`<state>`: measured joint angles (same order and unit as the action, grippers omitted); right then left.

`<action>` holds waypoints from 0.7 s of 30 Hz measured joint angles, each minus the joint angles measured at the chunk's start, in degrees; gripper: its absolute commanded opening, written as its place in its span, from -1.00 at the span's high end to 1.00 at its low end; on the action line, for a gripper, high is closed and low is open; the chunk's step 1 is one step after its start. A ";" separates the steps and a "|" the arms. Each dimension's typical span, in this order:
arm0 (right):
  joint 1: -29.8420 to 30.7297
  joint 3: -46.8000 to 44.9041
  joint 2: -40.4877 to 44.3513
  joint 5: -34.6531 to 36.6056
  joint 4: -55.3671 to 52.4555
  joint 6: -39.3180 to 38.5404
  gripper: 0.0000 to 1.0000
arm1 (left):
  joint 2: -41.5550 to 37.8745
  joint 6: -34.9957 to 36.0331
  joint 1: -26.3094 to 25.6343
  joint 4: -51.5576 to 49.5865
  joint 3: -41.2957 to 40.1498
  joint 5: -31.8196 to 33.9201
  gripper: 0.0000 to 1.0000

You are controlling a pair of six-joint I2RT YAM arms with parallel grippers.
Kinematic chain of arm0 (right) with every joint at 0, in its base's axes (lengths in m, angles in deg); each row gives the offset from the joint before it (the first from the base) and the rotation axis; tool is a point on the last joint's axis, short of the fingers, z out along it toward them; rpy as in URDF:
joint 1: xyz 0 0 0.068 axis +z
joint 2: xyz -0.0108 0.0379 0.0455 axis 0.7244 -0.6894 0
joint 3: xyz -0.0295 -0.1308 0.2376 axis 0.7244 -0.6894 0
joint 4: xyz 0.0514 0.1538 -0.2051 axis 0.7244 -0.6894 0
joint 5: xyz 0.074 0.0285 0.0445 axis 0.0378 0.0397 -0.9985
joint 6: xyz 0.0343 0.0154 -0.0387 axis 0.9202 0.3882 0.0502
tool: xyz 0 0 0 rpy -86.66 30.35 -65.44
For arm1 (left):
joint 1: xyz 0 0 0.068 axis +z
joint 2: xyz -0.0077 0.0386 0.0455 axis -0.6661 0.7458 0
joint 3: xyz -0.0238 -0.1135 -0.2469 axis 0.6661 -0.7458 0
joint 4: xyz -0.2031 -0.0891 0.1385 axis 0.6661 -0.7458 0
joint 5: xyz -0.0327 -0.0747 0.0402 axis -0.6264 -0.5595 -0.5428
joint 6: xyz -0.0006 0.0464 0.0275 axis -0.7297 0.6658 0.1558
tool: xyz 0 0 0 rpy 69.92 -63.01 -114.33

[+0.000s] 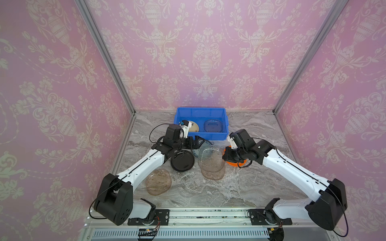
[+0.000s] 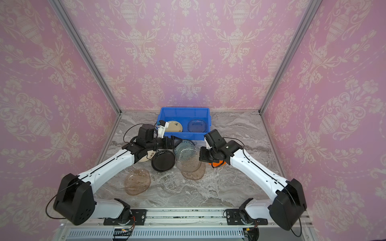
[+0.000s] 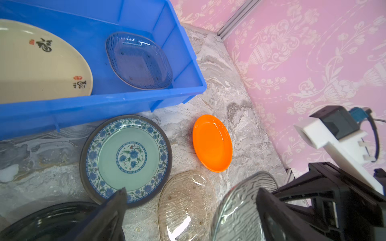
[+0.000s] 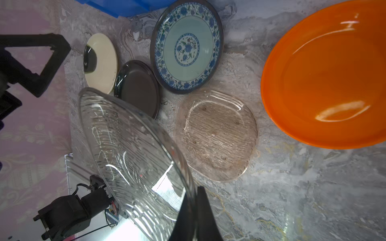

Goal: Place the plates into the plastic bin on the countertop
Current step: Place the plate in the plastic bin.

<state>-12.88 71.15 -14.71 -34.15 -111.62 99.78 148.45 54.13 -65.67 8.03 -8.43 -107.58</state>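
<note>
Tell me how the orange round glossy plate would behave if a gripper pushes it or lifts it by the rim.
The orange round glossy plate looks thin and rigid, so probably light. Its bright highlights suggest a slick surface; a rim pinch might slip. Lying flat on the smooth marble countertop, it would likely slide, not roll.

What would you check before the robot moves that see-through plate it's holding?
1. Grip: ok, right gripper shut on the clear plate's rim, plate raised and tilted.
2. Other arm free: ok, left gripper open, empty.
3. Room in blue bin: ok, only a cream plate and clear dish inside.
4. Path to bin: cannot tell; left gripper sits near its front wall.
5. Job finished: not ok, teal plate, orange plate and others lie on the countertop.
</note>
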 measured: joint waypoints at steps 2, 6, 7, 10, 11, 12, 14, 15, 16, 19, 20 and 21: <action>-1.16 4.44 -4.28 -0.11 0.98 -1.57 1.00 | 0.00 -0.11 1.27 1.18 1.09 -0.92 -0.91; -3.82 10.05 -10.69 -1.75 3.43 -3.85 1.00 | 0.24 -0.50 2.99 2.45 3.08 -2.16 -0.78; -4.61 11.02 -12.04 -2.43 3.98 -4.28 1.00 | 0.46 -0.83 3.30 2.71 3.48 -2.51 -0.74; -6.60 13.31 -15.19 -4.68 5.40 -4.87 1.00 | 1.44 -1.53 4.22 3.74 3.98 -3.19 -0.72; -7.19 13.79 -15.89 -5.57 5.95 -4.92 1.00 | 1.68 -1.57 4.39 3.82 4.00 -3.32 -0.72; -7.78 14.16 -16.39 -6.64 6.54 -4.94 1.00 | 1.97 -1.62 4.70 3.87 4.00 -3.41 -0.72; -8.61 14.64 -16.85 -8.57 7.48 -5.14 1.00 | 2.40 -1.81 5.16 4.02 4.00 -3.43 -0.69; -8.92 14.80 -16.92 -9.70 7.82 -5.20 1.00 | 2.64 -1.90 5.44 4.15 4.00 -3.48 -0.66; -9.11 14.91 -16.94 -10.67 8.28 -5.35 1.00 | 2.89 -2.03 5.79 4.22 4.00 -3.52 -0.62; -9.42 15.50 -17.07 -13.46 9.51 -5.62 1.00 | 3.82 -2.62 6.64 4.33 4.00 -3.80 -0.57; -9.42 15.58 -17.11 -14.14 9.86 -5.75 1.00 | 4.20 -2.80 6.95 4.57 4.00 -4.04 -0.54; -9.42 15.76 -17.25 -14.95 10.10 -5.81 1.00 | 4.66 -2.89 7.17 4.92 4.00 -4.28 -0.46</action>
<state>-22.30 86.91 -31.95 -49.10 -101.52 93.96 153.11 51.24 -58.50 12.95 -4.43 -111.86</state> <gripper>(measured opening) 0.072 0.776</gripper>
